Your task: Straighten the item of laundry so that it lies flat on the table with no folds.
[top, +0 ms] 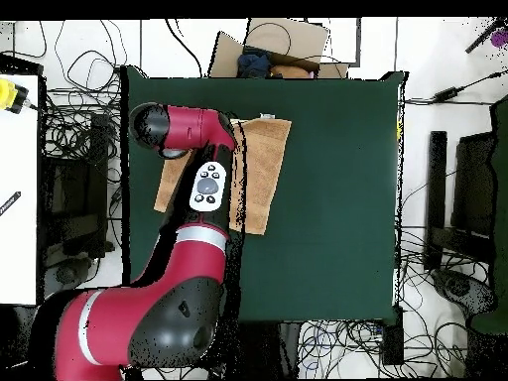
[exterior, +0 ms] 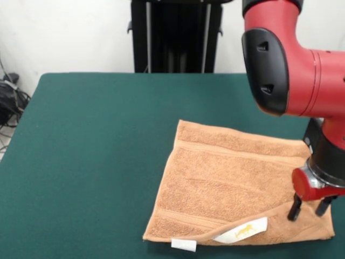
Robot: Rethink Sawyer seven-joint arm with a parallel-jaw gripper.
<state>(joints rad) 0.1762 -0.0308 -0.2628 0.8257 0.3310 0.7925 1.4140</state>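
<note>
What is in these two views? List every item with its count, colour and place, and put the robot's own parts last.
towel: one, orange-tan terry, on the table under the arm's end; its near edge is folded over.
tags: two, white, at the towel's near edge in the front view; one has a yellow mark.
table: one, dark green cloth cover, filling most of the front view and the middle of the overhead view.
cardboard box: one, brown, beyond the table's top edge in the overhead view.
cables: many, black, on the floor around the table.
pedestal: one, black, at the table's far side in the front view.
arm: one, red and black, reaching over the towel.
gripper: one, black fingers apart, just above the towel's right side in the front view.
</note>
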